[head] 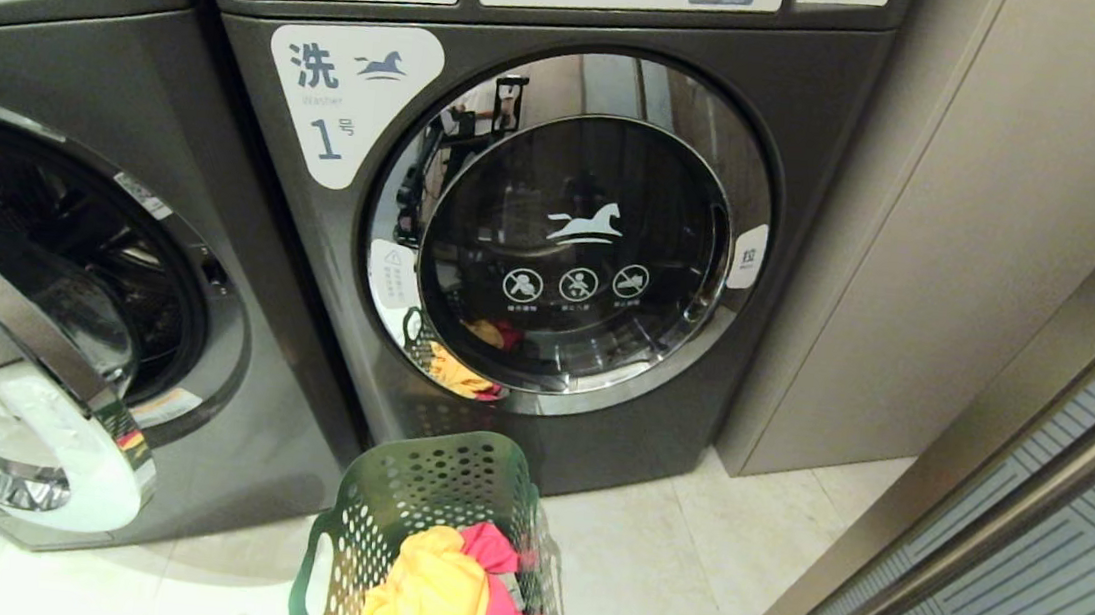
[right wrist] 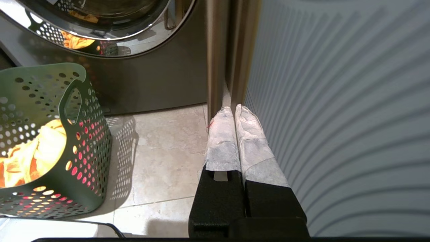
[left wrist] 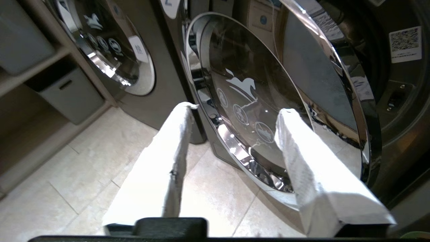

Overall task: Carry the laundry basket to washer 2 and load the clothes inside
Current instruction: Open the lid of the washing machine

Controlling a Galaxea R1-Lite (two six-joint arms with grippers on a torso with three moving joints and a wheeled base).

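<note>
my left claw (left wrist: 235,119) is spread, empty, facing the swung-open chrome-ringed glass door (left wrist: 268,101) of the dark grey washer. right claw (right wrist: 235,112) is clenched, empty, beside the green perforated plastic basket (right wrist: 84,134) holding yellow and pink cloth (head: 449,594).

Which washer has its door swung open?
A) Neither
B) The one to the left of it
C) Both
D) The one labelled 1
B: the washer left of the one labelled 1 has its chrome-ringed door swung out, showing the drum; washer 1's door is shut.

Green hole-dotted basket (head: 408,505), yellow-orange and pink clothes (head: 444,599)
</note>
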